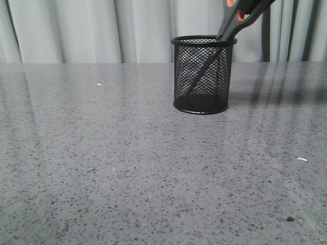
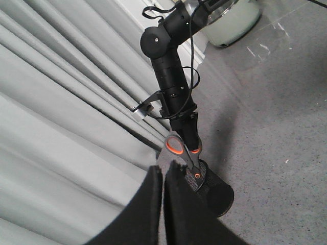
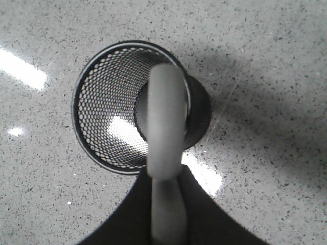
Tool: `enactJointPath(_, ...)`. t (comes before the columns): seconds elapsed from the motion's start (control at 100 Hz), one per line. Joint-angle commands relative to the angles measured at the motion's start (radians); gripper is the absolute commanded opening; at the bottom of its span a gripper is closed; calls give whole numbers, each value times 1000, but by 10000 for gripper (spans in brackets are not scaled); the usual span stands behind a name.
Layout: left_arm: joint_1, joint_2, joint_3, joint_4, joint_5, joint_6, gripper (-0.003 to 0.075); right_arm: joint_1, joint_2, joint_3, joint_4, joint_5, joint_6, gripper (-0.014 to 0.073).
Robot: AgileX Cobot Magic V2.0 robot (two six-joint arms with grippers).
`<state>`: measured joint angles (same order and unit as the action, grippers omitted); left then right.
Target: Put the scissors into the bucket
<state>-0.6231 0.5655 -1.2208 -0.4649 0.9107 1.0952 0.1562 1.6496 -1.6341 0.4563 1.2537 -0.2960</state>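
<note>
The black wire-mesh bucket (image 1: 203, 76) stands upright at the back of the grey table. The scissors (image 1: 232, 25) lean in it, dark blades down inside the mesh, grey and orange handles up and to the right above the rim. My right gripper (image 3: 166, 176) is shut on the scissors' handle (image 3: 166, 112), above and to the right of the bucket's mouth (image 3: 89, 138). The left wrist view shows the right arm holding the scissors (image 2: 180, 148) over the bucket (image 2: 217, 191). My left gripper (image 2: 164, 166) is shut and empty, raised and aimed at the bucket from a distance; it is out of the front view.
A grey curtain (image 1: 76, 30) hangs right behind the table's back edge. A pale crumb (image 1: 302, 159) and a dark speck (image 1: 289, 219) lie at the front right. A white round container (image 2: 232, 20) stands beyond the right arm.
</note>
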Motion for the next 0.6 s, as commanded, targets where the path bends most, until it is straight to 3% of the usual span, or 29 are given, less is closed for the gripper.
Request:
enactJointPath(0.0,-6,13,-16,-26,-40,-13,-19,0,-34,-36,25,-29,-3,-43)
enactJointPath(0.08,-6,13,-16,-26,-34,-13,-19,0,-32,-39,25,-39,-3,32)
enactJointPath(0.25,-6,13,-16,-24,-34,-13,-19,0,-32,-120,23,-50,-3,340)
enactJointPath(0.33,-6,13,-16,-14,-41,-39,-20,0,-32,-185,21,-50,-3,439)
enactJointPath(0.52,-6,9,-16,216,-134,-351,-20,0,-34,-380,18,-37,-3,444)
enactJointPath(0.55,-6,7,-16,275,-150,-434,-20,0,-37,-409,18,-24,-3,415)
enactJointPath(0.59,-6,-1,-15,365,-162,-513,-20,0,-46,-446,18,7,-3,311)
